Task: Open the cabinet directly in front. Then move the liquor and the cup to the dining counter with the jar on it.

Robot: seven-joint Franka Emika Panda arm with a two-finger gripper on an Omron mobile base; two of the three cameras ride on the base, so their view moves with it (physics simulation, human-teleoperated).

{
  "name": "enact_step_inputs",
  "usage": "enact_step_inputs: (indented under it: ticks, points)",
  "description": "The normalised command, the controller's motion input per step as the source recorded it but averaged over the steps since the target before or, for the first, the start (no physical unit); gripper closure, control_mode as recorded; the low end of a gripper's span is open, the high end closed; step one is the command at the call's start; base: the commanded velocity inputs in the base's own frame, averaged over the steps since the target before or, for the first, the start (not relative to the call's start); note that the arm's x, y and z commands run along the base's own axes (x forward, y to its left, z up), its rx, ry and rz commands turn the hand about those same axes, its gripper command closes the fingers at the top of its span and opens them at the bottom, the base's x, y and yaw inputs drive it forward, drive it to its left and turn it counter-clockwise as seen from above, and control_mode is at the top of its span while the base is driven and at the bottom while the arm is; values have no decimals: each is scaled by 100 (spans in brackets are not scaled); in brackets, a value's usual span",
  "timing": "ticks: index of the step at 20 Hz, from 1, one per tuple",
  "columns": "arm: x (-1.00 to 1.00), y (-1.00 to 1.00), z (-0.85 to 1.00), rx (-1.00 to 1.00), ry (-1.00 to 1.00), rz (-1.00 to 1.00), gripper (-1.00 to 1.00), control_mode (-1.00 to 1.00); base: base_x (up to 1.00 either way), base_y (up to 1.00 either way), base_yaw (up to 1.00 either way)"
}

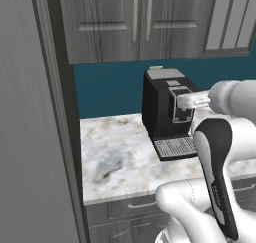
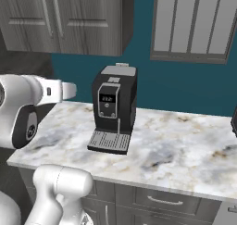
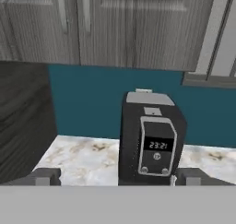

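Note:
The cabinet [image 1: 120, 22] [image 2: 69, 20] [image 3: 138, 29] hangs on the wall ahead, grey wood-grain, both doors shut. Its two long silver handles [image 1: 135, 12] [image 3: 61, 8] meet at the middle seam. My gripper [image 1: 183, 107] [image 2: 71, 90] [image 3: 119, 178] hovers over the marble worktop, below the cabinet and short of it. It is open, with its fingertips [image 3: 44, 177] wide apart and nothing between them. The liquor, the cup, the jar and the dining counter are out of view.
A black coffee machine [image 1: 160, 107] [image 2: 113, 108] [image 3: 152, 140] stands on the marble worktop [image 1: 115, 157] [image 2: 176, 145], right in front of the hand. A tall grey panel [image 1: 30, 137] walls off the left. Grey slatted shutters [image 2: 194, 25] hang right of the cabinet. Low drawers [image 2: 162, 201] sit under the worktop.

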Motion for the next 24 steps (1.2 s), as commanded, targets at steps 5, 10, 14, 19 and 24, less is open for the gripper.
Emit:
enact_step_inputs:
  ticks: [5,10,14,19,24]
  points:
    - [-78,0,26,2,-59,0,-100,-100,0,0,0]
    - [-10,0,1,1,-9,0,-100,-100,0,0,0]
    - [0,12,10,0,-8,0,-100,-100,0,0,0]
    - [0,24,46,0,-17,0,-100,-100,0,0,0]
    - [0,4,54,0,-18,0,-100,-100,0,0,0]
